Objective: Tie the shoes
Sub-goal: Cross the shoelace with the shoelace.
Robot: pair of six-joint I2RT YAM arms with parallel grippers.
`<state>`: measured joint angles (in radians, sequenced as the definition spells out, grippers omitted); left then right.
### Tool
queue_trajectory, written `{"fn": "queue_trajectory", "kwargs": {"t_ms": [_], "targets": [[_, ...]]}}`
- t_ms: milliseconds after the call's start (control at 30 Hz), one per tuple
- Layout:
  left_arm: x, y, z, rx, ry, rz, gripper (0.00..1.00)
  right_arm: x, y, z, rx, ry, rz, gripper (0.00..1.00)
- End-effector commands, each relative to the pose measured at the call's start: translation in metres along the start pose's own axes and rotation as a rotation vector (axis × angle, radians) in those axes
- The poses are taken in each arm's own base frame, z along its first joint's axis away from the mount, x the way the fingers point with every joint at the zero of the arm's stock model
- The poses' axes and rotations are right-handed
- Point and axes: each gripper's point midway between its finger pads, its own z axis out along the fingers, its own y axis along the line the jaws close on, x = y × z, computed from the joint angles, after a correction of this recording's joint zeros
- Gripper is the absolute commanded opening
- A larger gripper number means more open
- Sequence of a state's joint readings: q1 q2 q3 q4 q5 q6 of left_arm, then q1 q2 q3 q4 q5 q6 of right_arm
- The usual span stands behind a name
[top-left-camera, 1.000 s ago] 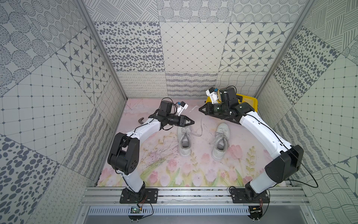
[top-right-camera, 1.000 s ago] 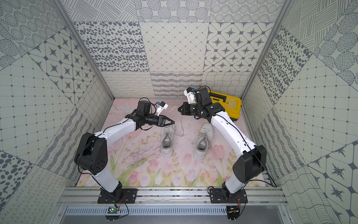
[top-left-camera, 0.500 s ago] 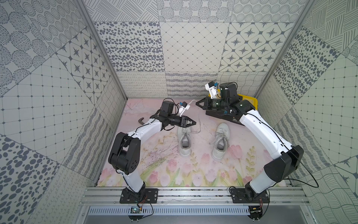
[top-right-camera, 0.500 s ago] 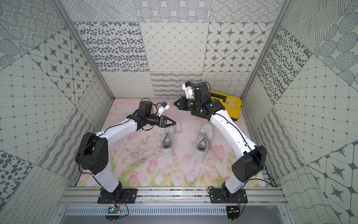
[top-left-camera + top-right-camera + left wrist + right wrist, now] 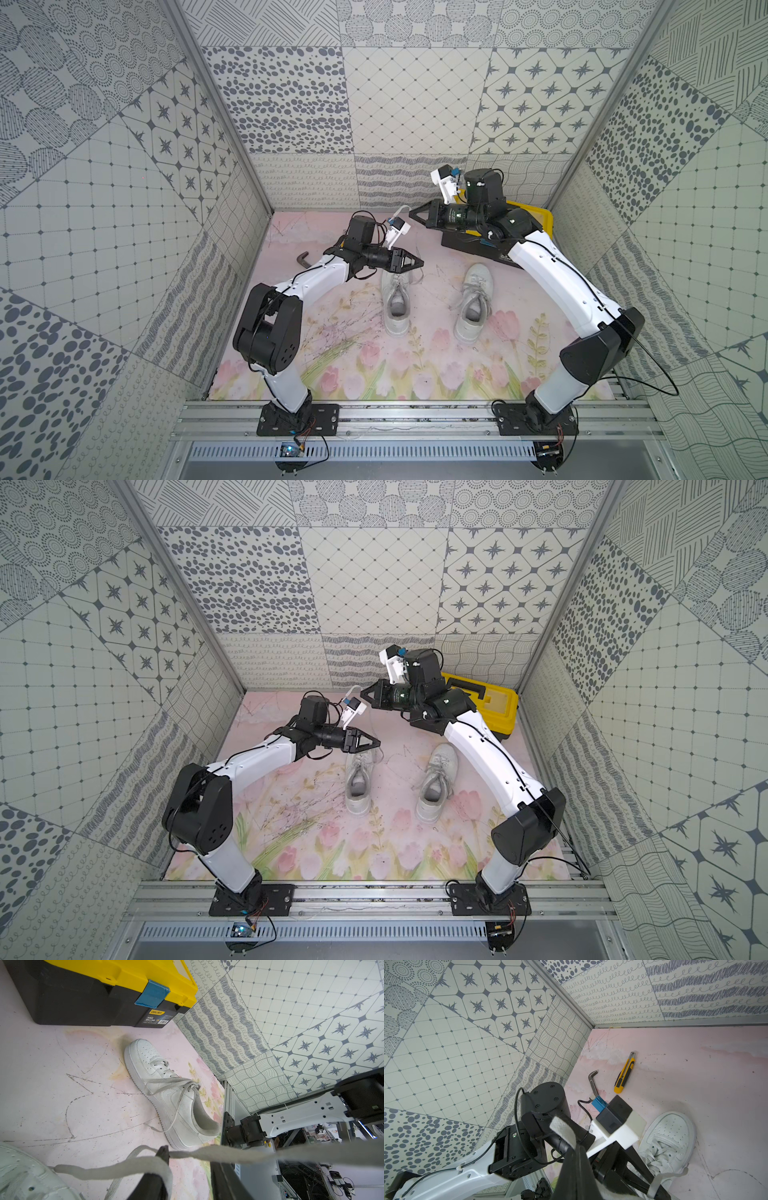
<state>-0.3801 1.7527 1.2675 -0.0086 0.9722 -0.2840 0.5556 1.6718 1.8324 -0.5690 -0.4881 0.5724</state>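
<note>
Two grippers shared one lace. Left gripper [image 5: 419,263]: fingers stood partly spread, the lace [image 5: 228,1154] hooked over one fingertip [image 5: 164,1152], not pinched. Right gripper [image 5: 412,213]: jaws were pressed together on that lace near its free end, at twelve o'clock from the left one, the strand stretched between them. Left shoe [image 5: 397,305]: sat at six o'clock beneath the left gripper, toe toward twelve; no knot showed, so its tying looked barely begun. Right shoe [image 5: 473,307]: lay at three o'clock of its mate, wearing what seemed a loose bow. Left to do, I judged: crossing, looping, cinching the left shoe.
</note>
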Motion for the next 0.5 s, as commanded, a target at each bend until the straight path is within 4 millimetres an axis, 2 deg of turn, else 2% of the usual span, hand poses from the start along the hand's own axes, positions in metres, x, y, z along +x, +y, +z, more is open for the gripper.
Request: {"fn": "queue_trajectory", "kwargs": {"t_ms": [0,467], "targets": [[-0.0038,-0.0023,0.0032,0.016,-0.015,0.068,0.38,-0.0101,0.0137,0.0047,-0.041,-0.027,-0.022,0.00],[-0.0037,-0.0015,0.0102,-0.002,-0.013,0.098,0.39,-0.0097,0.0224,0.0099,-0.066,-0.027,-0.012,0.00]]}}
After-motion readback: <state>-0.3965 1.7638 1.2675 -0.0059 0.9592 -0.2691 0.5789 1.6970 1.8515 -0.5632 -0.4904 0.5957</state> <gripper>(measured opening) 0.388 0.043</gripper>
